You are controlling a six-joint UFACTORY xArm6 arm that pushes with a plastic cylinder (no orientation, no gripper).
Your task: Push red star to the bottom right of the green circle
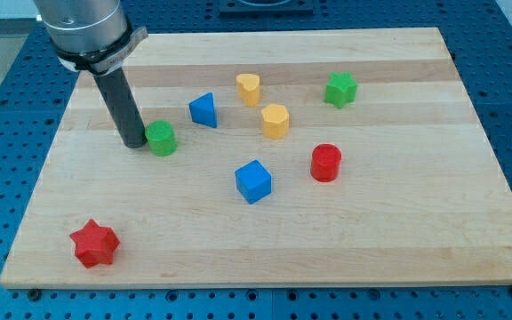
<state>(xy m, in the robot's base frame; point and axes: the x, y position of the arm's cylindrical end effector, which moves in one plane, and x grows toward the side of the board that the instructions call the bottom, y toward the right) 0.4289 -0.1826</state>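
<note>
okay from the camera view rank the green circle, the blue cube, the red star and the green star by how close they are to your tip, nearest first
1. Green circle, right beside my tip.
2. Red star, bottom left corner.
3. Blue cube, centre; close to the red star's distance.
4. Green star, upper right.

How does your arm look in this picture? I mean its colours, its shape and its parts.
At the view's top left you see a grey metallic cylinder with a dark band and a small bracket at its lower edge. From it a straight, round, dark rod runs down to my tip. The rod is plain, with no markings. No cables show. There are no jaws. My tip stands just left of the green circle.
</note>
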